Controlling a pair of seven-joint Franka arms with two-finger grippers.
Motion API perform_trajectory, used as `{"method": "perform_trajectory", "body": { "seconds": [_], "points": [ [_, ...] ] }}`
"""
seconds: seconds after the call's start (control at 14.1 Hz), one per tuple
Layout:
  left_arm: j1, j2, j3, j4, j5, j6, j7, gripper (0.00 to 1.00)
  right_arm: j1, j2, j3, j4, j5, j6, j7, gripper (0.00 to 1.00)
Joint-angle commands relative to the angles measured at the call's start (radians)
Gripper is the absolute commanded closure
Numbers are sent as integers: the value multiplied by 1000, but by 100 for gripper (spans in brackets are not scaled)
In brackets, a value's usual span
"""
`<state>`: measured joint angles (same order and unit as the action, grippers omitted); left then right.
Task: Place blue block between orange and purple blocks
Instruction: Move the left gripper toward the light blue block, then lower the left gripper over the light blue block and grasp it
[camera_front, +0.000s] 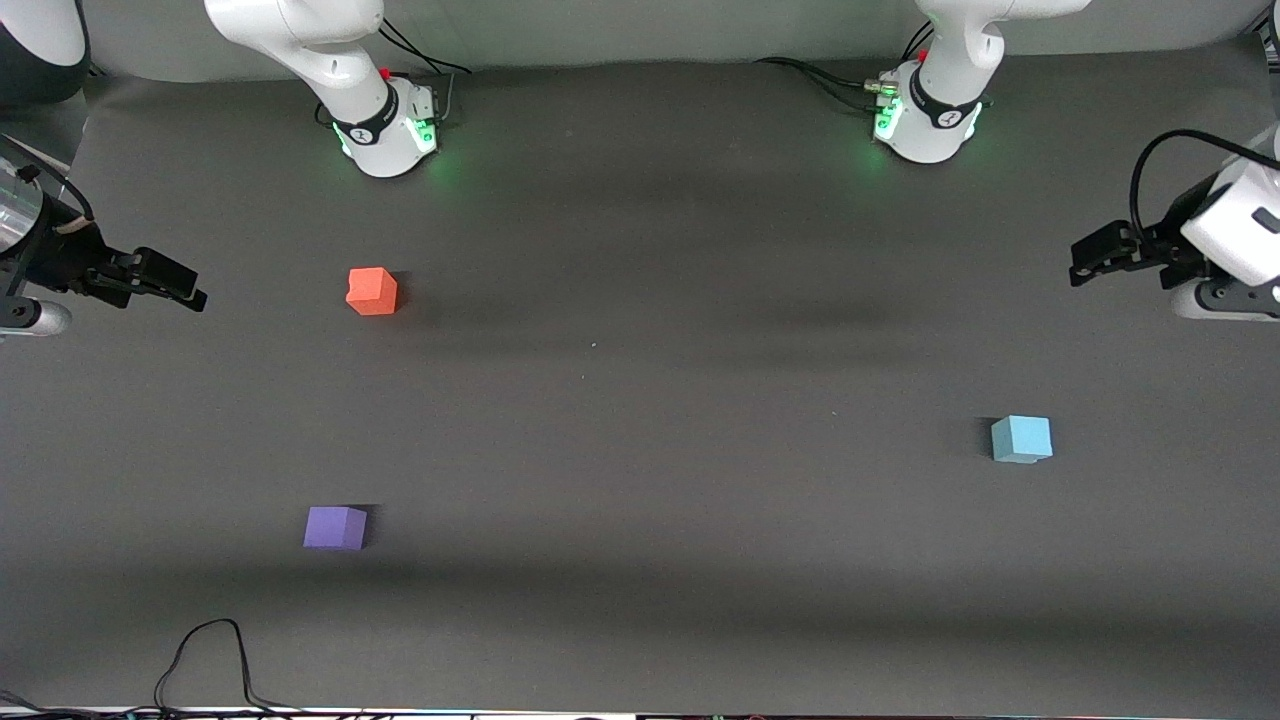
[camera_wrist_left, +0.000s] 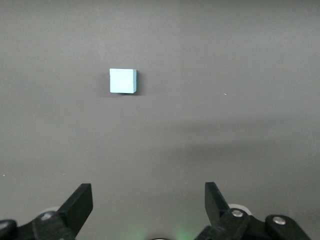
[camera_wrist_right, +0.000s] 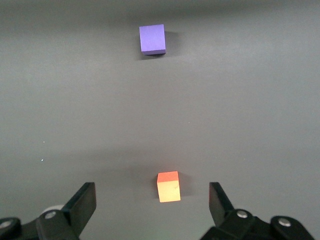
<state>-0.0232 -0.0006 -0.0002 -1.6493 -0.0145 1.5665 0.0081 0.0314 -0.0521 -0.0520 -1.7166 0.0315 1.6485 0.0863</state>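
Blue block (camera_front: 1021, 439): a small cube of pale sky blue, matte and foam-like, edges crisp, top face lighter than the shaded side; matched in size to the other two cubes. Sat alone on the dark grey table (camera_front: 640, 400) toward the left arm's end, nearer to the front camera than the left gripper (camera_front: 1085, 262), well apart from it and untouched. Seen in the left wrist view as a flat pale square (camera_wrist_left: 122, 81) on bare mat, ahead of the spread fingers (camera_wrist_left: 80, 202).

Orange block (camera_front: 372, 291): orange-red, matte, one top corner slightly dented. Lay toward the right arm's end, near the right gripper (camera_front: 185, 290) but clear of it; in the right wrist view (camera_wrist_right: 168, 186) sat between the two fingertips' lines, low in frame. Purple block (camera_front: 335, 527): violet, matte, nearer to the front camera than the orange one, well apart from the right gripper; also caught in the right wrist view (camera_wrist_right: 152, 39).

Counted: one blue cube, one orange, one purple, three in all; two arms, two grippers.

Left gripper: released, jaws wide, nothing between them, held at the table's edge at the left arm's end. Right gripper: likewise released and empty, held at the edge at the right arm's end. Gap between orange and purple left unfilled.
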Motion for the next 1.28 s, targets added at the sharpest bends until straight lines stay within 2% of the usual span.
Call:
{"method": "perform_trajectory", "body": {
  "seconds": [0.0, 0.21, 0.35, 0.43, 0.85, 1.21],
  "points": [
    [81, 106, 3, 98, 2, 21, 88, 0, 12, -8, -8, 2, -21, -10, 7, 0],
    [138, 229, 3, 219, -2, 24, 148, 0, 13, -3, -3, 0, -21, -10, 15, 0],
    [135, 289, 2, 262, -2, 33, 158, 0, 13, -2, -3, 0, -21, -9, 15, 0],
    [125, 306, 2, 258, 20, 84, 156, 0, 13, 0, -3, 0, -21, -9, 16, 0],
    [118, 422, -4, 73, 27, 352, 187, 0, 12, 2, -8, -1, -19, -10, 12, 0],
    [109, 528, -3, -157, 39, 789, 193, 0, 12, 2, -8, -4, -19, -10, 13, 0]
  ]
}}
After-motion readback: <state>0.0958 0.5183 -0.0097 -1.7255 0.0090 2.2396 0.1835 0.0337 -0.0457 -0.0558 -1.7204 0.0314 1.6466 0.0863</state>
